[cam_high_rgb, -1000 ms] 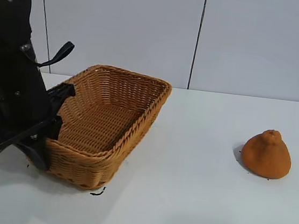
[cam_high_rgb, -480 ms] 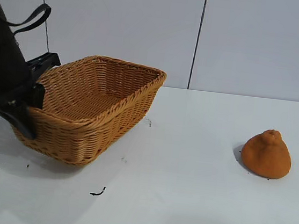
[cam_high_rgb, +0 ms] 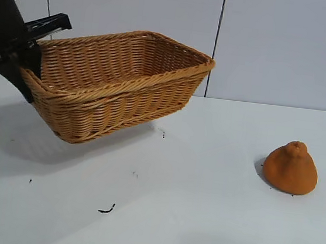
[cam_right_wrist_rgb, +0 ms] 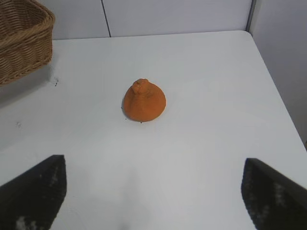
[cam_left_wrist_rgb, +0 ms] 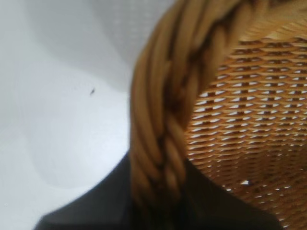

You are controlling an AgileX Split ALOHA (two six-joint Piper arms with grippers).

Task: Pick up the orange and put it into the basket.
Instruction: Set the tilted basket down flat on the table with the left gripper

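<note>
Exterior view: left gripper (cam_high_rgb: 31,66) clamped on wicker basket (cam_high_rgb: 120,85) rim, basket lifted off table (cam_high_rgb: 199,220), tilted.
Orange: orange (cam_high_rgb: 290,167) on table, well right of basket.
R gripper: right gripper (cam_right_wrist_rgb: 153,201) jaws spread wide, empty, facing orange.

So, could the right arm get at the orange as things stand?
Probably yes. The right gripper is open and faces the orange, which sits alone on bare table with nothing between them. The basket is off to the far side, lifted clear by the left gripper.
</note>
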